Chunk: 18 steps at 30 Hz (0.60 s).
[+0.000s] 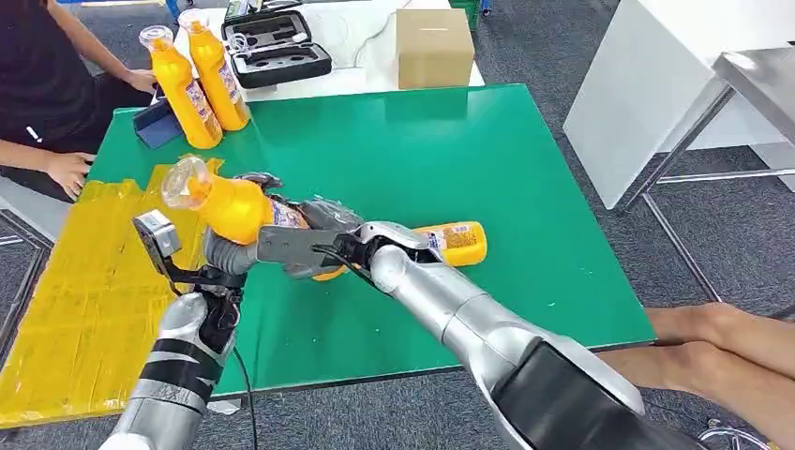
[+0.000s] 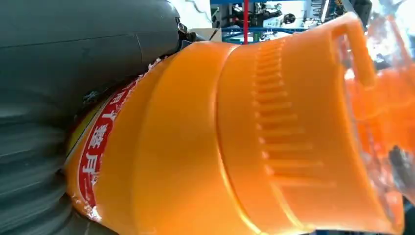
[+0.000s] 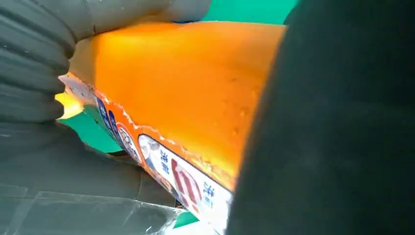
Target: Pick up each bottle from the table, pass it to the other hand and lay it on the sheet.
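Both hands, left hand (image 1: pixel 234 251) and right hand (image 1: pixel 323 246), grip one orange bottle (image 1: pixel 230 208) above the table (image 1: pixel 525 169)

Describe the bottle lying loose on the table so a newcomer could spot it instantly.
Start at the green table, then look just beyond the robot's right forearm near the middle. There an orange bottle lies on its side on the bare green surface. Unlike the two standing bottles at the far left corner, it lies flat, and no hand holds it.

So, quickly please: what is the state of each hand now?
Left hand: holding the bottle near its label.
Right hand: also gripping the same bottle, at its lower body.
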Available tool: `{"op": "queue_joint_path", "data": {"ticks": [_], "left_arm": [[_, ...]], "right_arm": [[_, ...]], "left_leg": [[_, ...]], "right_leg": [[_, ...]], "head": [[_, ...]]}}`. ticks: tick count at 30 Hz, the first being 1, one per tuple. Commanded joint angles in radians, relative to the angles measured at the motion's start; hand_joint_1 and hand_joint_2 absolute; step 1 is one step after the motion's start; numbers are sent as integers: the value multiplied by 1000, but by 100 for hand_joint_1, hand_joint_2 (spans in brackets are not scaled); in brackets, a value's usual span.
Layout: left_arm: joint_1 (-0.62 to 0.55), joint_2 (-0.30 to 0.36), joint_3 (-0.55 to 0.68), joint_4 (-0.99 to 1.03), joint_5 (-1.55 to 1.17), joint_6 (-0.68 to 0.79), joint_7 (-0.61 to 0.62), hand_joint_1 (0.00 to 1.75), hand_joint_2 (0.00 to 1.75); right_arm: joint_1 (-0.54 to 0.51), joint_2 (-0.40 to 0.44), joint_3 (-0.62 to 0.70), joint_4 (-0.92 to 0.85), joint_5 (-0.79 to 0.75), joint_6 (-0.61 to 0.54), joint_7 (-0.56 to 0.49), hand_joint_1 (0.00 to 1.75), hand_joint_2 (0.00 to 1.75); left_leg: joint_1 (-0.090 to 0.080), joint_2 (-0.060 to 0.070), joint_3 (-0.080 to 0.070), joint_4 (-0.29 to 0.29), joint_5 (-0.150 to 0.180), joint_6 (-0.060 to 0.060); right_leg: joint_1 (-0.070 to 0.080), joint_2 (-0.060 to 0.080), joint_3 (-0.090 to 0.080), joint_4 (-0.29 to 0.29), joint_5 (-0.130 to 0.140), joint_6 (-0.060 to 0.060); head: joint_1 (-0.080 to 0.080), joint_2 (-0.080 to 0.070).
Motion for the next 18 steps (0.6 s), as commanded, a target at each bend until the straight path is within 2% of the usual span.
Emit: {"op": "queue_joint_path", "data": {"ticks": [1,7,8,9,10,11,12,13,16,18], "left_arm": [[-59,18,1,33,-16,-4,16,175,175],[-59,17,1,33,-16,-4,16,175,175],[-61,22,1,30,-40,17,15,175,175],[-65,28,4,25,-79,55,12,175,175],[-76,41,0,28,-140,112,14,175,175],[-91,50,4,38,-189,159,14,175,175],[-122,70,-3,68,-317,278,20,175,175],[-152,88,3,106,-449,410,40,175,175],[-189,106,52,170,-532,443,38,175,175],[-198,134,69,210,-666,583,56,175,175]], "right_arm": [[-36,-44,31,63,19,-21,-19,175,175],[-36,-40,32,62,19,-21,-19,175,175],[-30,-48,9,61,35,-73,5,166,175],[-26,-58,-15,57,45,-96,9,117,175],[-21,-69,-54,54,31,-99,9,0,175],[-21,-80,-80,54,29,-102,9,0,175],[-21,-93,-125,57,16,-101,4,0,175],[-20,-106,-172,54,2,-94,-13,0,0],[-21,-119,-220,51,17,-80,-29,0,0],[-16,-131,-253,35,20,-73,-39,0,0]], "left_leg": [[0,-3,3,1,-2,0],[1,-3,8,2,-5,-1],[1,-3,9,3,-6,-1],[0,-3,4,1,-2,-1],[1,-3,6,2,-4,-1],[1,-3,4,1,-2,-1],[1,-4,5,2,-3,-1],[1,-4,3,1,-1,-1],[1,-5,4,2,-1,0],[1,-3,4,1,-1,0]], "right_leg": [[1,-4,4,1,-3,-1],[1,-4,9,2,-6,-1],[1,-5,10,3,-7,-2],[1,-3,4,1,-3,-1],[1,-4,7,1,-4,-1],[1,-4,4,1,-3,-1],[2,-5,6,1,-4,-1],[1,-5,4,0,-3,-1],[1,-7,6,2,-4,-1],[1,-4,5,1,-2,-1]], "head": [[0,0],[0,0],[0,0],[0,0],[0,0],[0,0],[0,0],[0,0],[1,0],[0,0]]}}
